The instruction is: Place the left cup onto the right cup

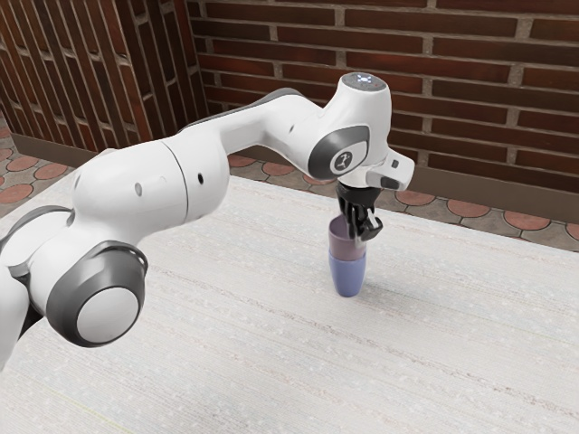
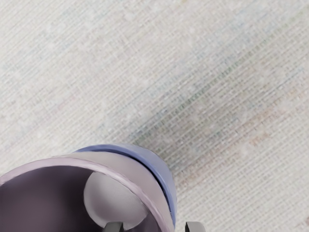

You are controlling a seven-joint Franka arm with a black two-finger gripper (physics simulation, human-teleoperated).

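Mauve cup [image 1: 339,242] is seated in the blue cup [image 1: 347,276] beneath the gripper [image 1: 362,231], whose jaws are parted astride the rim. Placement is judged done, and a straight upward retreat is called for.

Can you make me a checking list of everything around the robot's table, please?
Surface: pale woven table, flat.
Job's things: purple cup sits upright, nested in the blue cup.
Clutter: nothing seen.
Grippers: gripper at the purple cup's rim, fingers apart, one inside the wall and one outside; open.
Cables: nothing seen.
Surroundings: brick wall, tiled floor.
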